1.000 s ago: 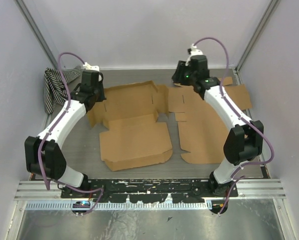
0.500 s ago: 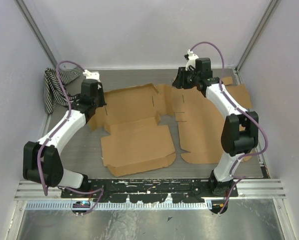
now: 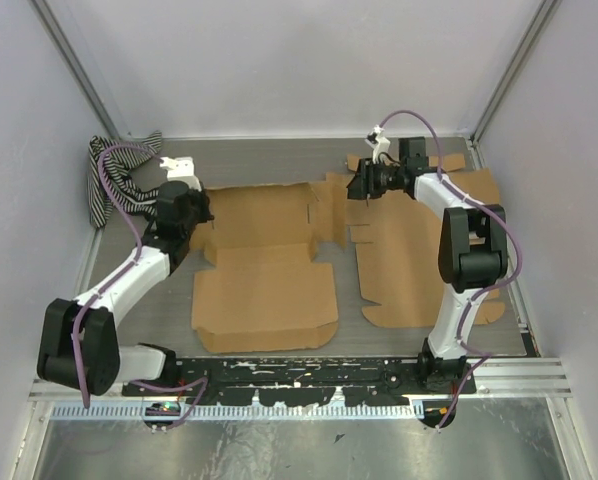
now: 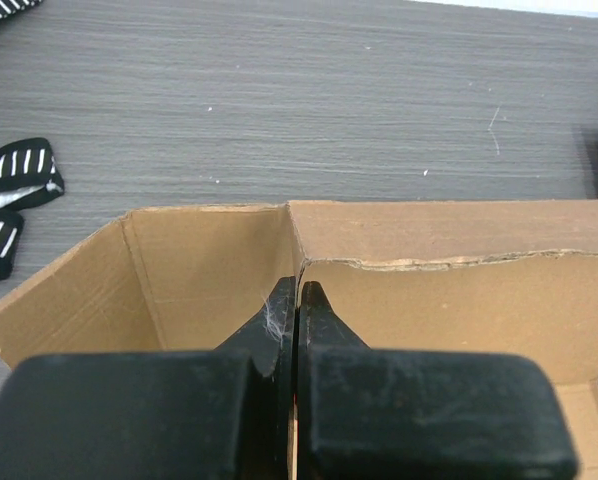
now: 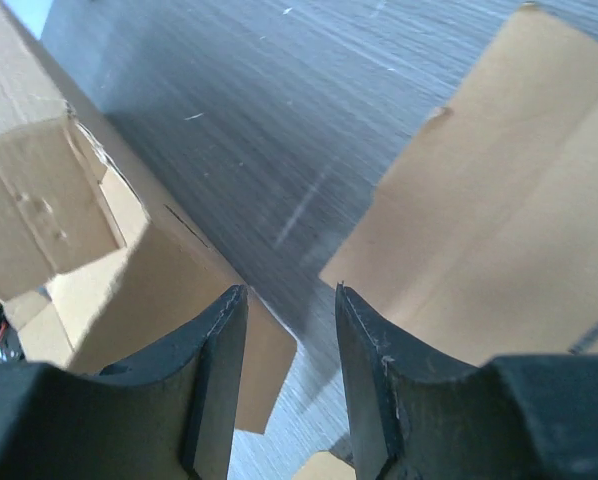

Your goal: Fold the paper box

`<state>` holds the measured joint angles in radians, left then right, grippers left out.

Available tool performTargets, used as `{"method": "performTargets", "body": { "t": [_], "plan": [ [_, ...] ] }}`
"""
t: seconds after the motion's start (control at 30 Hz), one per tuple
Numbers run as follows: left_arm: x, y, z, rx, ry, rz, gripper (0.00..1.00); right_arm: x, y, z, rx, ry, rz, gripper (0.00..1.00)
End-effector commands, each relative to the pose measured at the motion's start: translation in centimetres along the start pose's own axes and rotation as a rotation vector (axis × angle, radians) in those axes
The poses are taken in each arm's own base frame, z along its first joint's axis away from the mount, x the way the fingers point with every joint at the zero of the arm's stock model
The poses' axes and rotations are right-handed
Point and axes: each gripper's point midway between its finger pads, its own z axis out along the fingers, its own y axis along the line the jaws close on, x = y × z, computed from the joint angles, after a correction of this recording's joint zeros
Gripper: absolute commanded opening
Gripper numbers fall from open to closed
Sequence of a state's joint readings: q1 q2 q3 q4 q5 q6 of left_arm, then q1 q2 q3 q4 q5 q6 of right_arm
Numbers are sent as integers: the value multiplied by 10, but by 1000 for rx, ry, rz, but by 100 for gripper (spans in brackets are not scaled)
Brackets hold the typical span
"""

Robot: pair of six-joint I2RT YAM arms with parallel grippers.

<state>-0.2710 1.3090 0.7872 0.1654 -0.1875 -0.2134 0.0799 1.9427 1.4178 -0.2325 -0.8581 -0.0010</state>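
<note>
Paper box of brown corrugated cardboard (image 3: 264,300) sits half-formed on the grey wood-grain table (image 3: 269,165), big flat panel nearest the bases. At its far-left corner the left gripper (image 4: 297,298) is pinched tight. Farther back, the right gripper (image 5: 291,300) hangs half-open and empty by the far-right edge. Probably best to grab low near the crease and fold slowly.

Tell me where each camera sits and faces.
Top external: above and behind the bases, looking down on left arm, right arm, box and flat sheet.
Left wrist: faces the box's raised wall; shut left gripper shows.
Right wrist: faces table between both cardboards; open right gripper shows.
Shared: top and left wrist both show the striped cloth.
</note>
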Motion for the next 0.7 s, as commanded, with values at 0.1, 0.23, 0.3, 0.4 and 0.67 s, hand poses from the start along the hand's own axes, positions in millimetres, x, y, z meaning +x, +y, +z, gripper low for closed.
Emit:
{"method": "performTargets", "body": {
  "t": [0.1, 0.23, 0.3, 0.4, 0.67],
  "plan": [
    [-34, -12, -12, 69, -170, -66, 0, 0, 50, 13, -183, 25, -144, 46],
    [-31, -9, -13, 57, -169, -77, 0, 13, 62, 18, -206, 52, -162, 46],
    [-28, -7, -14, 50, -168, -86, 0, 19, 66, 19, -213, 63, -159, 46],
    [-24, -4, -15, 35, -166, -94, 0, 26, 69, 21, -181, 74, -152, 46],
    [-16, 6, -14, -20, -151, -114, 0, 29, 20, 8, 197, 8, -56, 43]
  ]
}}
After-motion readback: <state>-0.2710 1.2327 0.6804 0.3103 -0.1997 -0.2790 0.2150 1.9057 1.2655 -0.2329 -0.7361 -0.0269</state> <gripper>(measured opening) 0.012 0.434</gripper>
